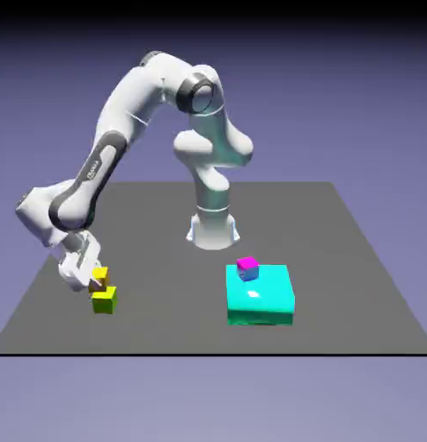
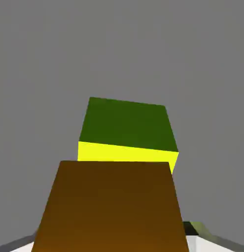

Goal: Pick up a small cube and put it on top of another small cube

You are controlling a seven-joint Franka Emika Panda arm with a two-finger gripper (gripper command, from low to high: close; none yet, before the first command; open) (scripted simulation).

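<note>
**Orange near lime, hand behind**

My gripper (image 1: 90,274) straddles the small orange-yellow cube (image 1: 99,276); I cannot tell whether my jaws grip it. It is close to the lime cube (image 1: 103,299), which lies at twelve o'clock from my hand.

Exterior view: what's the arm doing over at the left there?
The white arm is bent low over the table's near left corner in the exterior view, its gripper at two small cubes. The orange-yellow cube is just above and behind the yellow-green cube, somewhat offset. In the hand view the orange-yellow cube fills the space between the fingers, with the yellow-green cube beyond it. Whether the gripper has let go is unclear. The magenta-topped cube rests on the large cyan block, untouched.
</note>
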